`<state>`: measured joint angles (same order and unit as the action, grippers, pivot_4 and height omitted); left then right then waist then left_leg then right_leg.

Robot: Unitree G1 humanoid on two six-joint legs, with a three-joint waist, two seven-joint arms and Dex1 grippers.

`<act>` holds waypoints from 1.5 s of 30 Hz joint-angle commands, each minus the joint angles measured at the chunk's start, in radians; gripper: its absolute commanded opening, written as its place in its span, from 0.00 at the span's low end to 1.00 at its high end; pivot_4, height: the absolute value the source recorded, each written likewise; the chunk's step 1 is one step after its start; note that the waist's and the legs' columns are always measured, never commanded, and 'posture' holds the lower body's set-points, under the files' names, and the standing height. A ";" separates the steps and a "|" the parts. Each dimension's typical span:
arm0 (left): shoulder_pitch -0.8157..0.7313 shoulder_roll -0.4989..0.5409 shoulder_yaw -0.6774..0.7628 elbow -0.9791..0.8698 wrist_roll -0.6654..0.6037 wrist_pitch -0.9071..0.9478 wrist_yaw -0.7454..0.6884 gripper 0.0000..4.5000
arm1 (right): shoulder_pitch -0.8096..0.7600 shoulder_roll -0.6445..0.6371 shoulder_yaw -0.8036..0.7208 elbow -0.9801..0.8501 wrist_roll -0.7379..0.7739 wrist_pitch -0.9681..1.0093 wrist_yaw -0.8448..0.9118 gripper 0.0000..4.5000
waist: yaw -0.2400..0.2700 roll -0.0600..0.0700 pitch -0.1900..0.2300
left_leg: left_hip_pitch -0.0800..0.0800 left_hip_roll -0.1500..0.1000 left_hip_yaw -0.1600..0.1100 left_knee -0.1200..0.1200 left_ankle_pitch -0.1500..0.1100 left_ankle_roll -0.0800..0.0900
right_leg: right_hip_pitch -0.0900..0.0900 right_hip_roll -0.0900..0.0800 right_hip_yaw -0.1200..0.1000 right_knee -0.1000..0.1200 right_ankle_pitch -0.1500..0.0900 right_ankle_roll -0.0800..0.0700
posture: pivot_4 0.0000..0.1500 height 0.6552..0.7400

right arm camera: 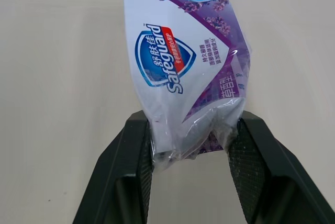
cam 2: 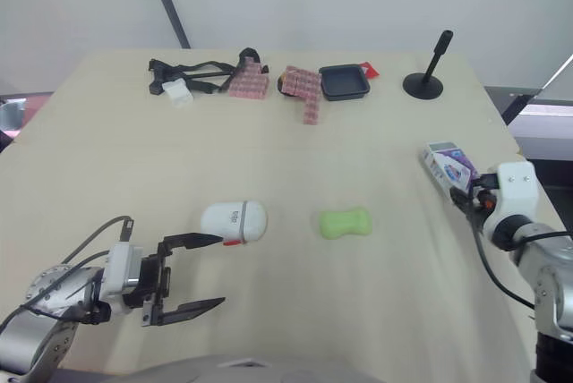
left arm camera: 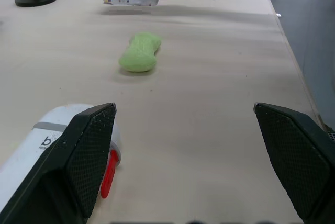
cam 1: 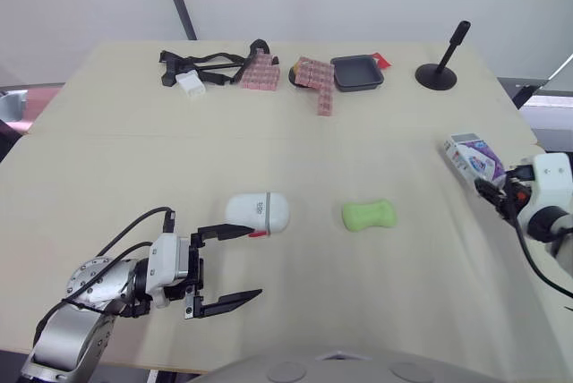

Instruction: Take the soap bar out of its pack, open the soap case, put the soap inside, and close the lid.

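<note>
Left gripper spread wide, one fingertip right beside the closed white soap case. Green soap lies bare on the table, right of the case. Right gripper pinches the pack. Best to centre the case between the fingers before squeezing and drop the pack first.

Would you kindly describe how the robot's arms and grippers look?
The left arm is silver-grey with a white wrist block and black cables; the right arm has a white housing and black cable. The left gripper and right gripper have black, textured jaws.
</note>
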<state>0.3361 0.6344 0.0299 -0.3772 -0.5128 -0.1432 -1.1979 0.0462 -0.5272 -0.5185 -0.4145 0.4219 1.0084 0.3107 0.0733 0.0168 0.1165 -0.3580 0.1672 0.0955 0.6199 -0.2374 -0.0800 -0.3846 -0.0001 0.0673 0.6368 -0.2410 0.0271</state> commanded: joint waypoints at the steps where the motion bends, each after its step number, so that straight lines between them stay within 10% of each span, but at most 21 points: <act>1: 0.008 -0.007 0.027 -0.023 -0.044 0.002 0.012 1.00 | -0.026 0.024 -0.051 -0.056 0.007 0.078 -0.077 0.45 | 0.001 0.000 0.000 | 0.000 0.000 0.000 -0.001 0.000 -0.001 | 0.000 0.000 0.000 0.000 0.000 0.000 | 1.00 1.00; 19: 0.022 -0.028 0.019 -0.035 -0.064 -0.009 0.011 1.00 | -0.030 0.002 -0.073 0.001 0.040 0.129 -0.031 0.45 | -0.010 0.000 0.000 | 0.012 -0.002 0.000 -0.015 0.004 -0.007 | 0.009 0.000 0.000 -0.004 0.000 0.000 | 1.00 1.00; 26: 0.018 -0.030 0.017 -0.023 -0.055 -0.019 0.013 1.00 | -0.012 -0.065 -0.048 0.017 0.031 0.073 0.041 0.99 | -0.017 0.000 0.000 | 0.015 -0.002 0.000 -0.016 0.004 -0.007 | 0.012 0.000 0.000 -0.005 0.000 0.000 | 1.00 1.00; 45: -0.178 -0.004 0.022 0.133 -0.007 -0.007 0.004 1.00 | 0.201 -0.166 0.144 0.031 0.109 -0.841 0.903 0.99 | -0.021 -0.001 -0.001 | 0.013 -0.002 0.000 -0.013 0.001 0.006 | 0.013 -0.002 -0.002 -0.006 0.000 -0.001 | 1.00 1.00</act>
<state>0.1823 0.6145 0.0313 -0.2562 -0.5255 -0.1486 -1.1886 0.2357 -0.6911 -0.3897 -0.3715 0.5315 0.2475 1.1480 0.0525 0.0155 0.1157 -0.3450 0.1656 0.0951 0.6073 -0.2368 -0.0743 -0.3721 -0.0024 0.0652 0.6307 -0.2414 0.0264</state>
